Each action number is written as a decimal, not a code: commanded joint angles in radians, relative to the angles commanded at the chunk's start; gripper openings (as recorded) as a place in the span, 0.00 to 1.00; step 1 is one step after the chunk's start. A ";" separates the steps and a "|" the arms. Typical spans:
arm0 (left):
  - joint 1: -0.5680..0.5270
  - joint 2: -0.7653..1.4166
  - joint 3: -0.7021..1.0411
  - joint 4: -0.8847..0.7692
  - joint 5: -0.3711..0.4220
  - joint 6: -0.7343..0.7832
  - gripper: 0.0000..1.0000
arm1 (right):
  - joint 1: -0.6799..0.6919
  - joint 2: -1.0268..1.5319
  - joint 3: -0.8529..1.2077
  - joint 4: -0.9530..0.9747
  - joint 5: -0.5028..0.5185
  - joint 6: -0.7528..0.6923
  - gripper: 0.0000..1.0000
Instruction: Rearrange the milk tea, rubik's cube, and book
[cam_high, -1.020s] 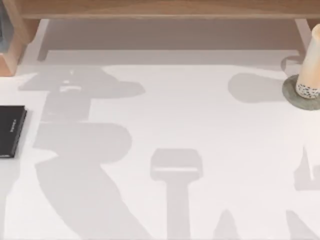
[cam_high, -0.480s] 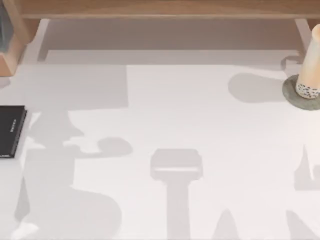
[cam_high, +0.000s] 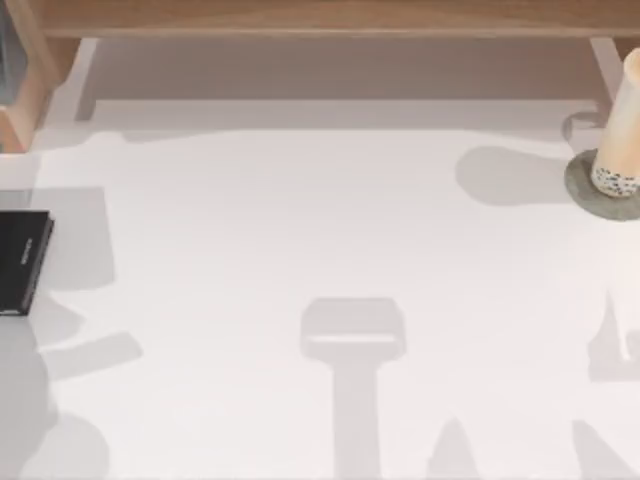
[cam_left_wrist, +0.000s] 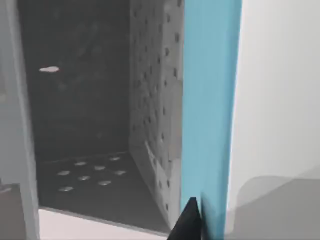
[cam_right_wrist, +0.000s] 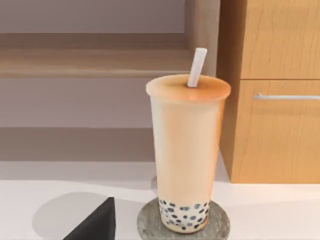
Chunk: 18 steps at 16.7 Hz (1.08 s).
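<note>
The milk tea (cam_high: 622, 130) stands upright on a flat grey disc (cam_high: 598, 192) at the table's far right, close to the wooden unit. The right wrist view shows the milk tea (cam_right_wrist: 187, 150) straight ahead with its white straw, and a dark part of my right gripper (cam_right_wrist: 95, 225) low in front of it, apart from the cup. In the left wrist view the book's teal-blue cover (cam_left_wrist: 210, 110) stands on edge against my left gripper (cam_left_wrist: 189, 222), which is shut on the book beside a dark perforated compartment (cam_left_wrist: 85, 115). The rubik's cube is out of view.
A flat black book (cam_high: 22, 262) lies at the table's left edge. A wooden shelf unit (cam_high: 320, 20) runs along the back, with a wooden post (cam_high: 25, 100) at the back left. A wooden drawer front with a metal handle (cam_right_wrist: 285, 96) stands right of the cup.
The left arm's shadow, with a square shadow, has slid leftward across the table to its left edge. The milk tea and the black book have not moved.
</note>
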 joint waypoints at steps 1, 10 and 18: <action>-0.004 0.022 -0.041 0.006 -0.005 0.045 0.00 | 0.000 0.000 0.000 0.000 0.000 0.000 1.00; -0.009 0.067 -0.128 0.023 -0.015 0.132 0.00 | 0.000 0.000 0.000 0.000 0.000 0.000 1.00; -0.024 0.102 -0.125 0.034 -0.025 0.124 0.00 | 0.000 0.000 0.000 0.000 0.000 0.000 1.00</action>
